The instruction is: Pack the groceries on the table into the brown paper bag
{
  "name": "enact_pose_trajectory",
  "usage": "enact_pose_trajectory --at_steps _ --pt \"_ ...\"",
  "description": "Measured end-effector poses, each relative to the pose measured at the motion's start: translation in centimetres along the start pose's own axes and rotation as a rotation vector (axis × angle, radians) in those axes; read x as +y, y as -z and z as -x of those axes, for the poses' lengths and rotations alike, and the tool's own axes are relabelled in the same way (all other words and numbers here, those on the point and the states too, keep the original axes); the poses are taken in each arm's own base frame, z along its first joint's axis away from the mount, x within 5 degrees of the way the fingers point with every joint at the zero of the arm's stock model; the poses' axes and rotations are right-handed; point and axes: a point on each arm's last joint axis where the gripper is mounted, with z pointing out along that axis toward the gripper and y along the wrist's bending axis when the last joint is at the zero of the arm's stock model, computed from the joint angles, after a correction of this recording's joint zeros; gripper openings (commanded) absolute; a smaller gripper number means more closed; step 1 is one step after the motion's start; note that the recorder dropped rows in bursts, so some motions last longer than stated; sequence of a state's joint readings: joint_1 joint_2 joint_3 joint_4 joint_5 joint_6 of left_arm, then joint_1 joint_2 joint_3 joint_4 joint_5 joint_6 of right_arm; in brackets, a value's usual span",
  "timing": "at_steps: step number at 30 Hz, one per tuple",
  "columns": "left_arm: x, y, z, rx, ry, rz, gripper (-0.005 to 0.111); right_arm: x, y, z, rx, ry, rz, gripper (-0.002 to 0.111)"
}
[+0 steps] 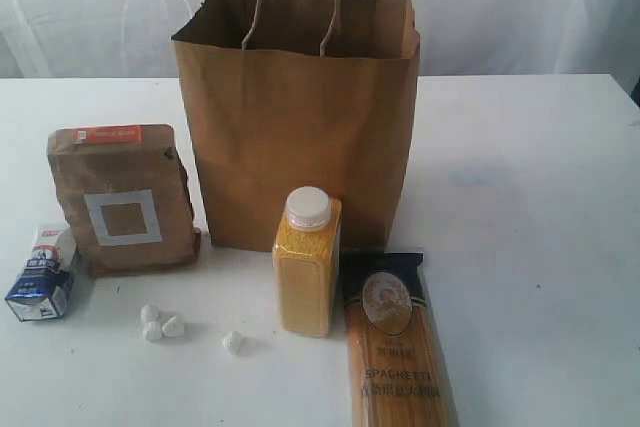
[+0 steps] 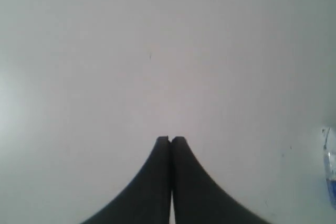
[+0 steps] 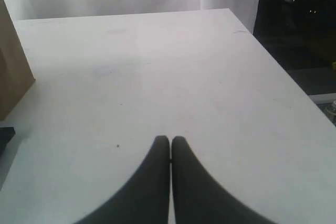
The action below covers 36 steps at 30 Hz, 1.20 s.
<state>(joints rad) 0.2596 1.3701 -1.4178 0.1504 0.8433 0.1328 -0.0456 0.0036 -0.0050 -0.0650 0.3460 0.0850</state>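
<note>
The white table (image 1: 540, 207) carries the brown paper bag (image 1: 300, 137), upright and open. Just left of the bag stands the brown pouch (image 1: 125, 202), with the small carton (image 1: 42, 275) farther left. In front of the bag stands the yellow bottle (image 1: 307, 265). Front-right of the bag the spaghetti packet (image 1: 400, 347) lies flat, and front-left lie 4 small white lumps (image 1: 160, 325).
</note>
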Motion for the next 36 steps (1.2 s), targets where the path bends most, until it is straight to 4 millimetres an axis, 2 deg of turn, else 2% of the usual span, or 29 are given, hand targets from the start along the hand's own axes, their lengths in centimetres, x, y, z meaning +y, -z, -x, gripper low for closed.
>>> enact_pose_trajectory --at_steps 4,8,10,14,16,21,24,30,36 --pt "-0.5 -2.3 -5.3 0.068 0.111 -0.009 0.0 0.0 0.0 0.0 0.0 0.0 0.0 0.0" --pt "-1.8 -2.5 -10.4 -0.001 0.231 0.024 0.0 0.0 0.0 0.0 0.0 0.0 0.0 0.0" --pt "-2.8 -2.1 -13.0 -0.092 0.307 0.048 0.0 0.0 0.0 0.0 0.0 0.0 0.0 0.0" --pt "-4.5 0.4 -17.0 -0.318 0.43 0.083 0.0 0.0 0.0 0.0 0.0 0.0 0.0 0.0" --pt "-5.1 2.4 -18.5 -0.443 0.479 0.095 0.0 0.0 0.0 0.0 0.0 0.0 0.0 0.0" --pt "-6.3 7.8 -20.9 -0.782 0.517 0.122 0.0 0.0 0.0 0.0 0.0 0.0 0.0 0.0" --pt "-6.8 9.9 -22.0 -0.926 0.508 0.141 0.0 0.0 0.0 0.0 0.0 0.0 0.0 0.0" --pt "-7.2 10.2 -22.8 -0.927 0.458 0.141 0.0 0.0 0.0 0.0 0.0 0.0 0.0 0.0" --pt "-8.0 9.8 -23.5 -0.945 0.373 -0.016 0.0 0.0 0.0 0.0 0.0 0.0 0.0 0.0"
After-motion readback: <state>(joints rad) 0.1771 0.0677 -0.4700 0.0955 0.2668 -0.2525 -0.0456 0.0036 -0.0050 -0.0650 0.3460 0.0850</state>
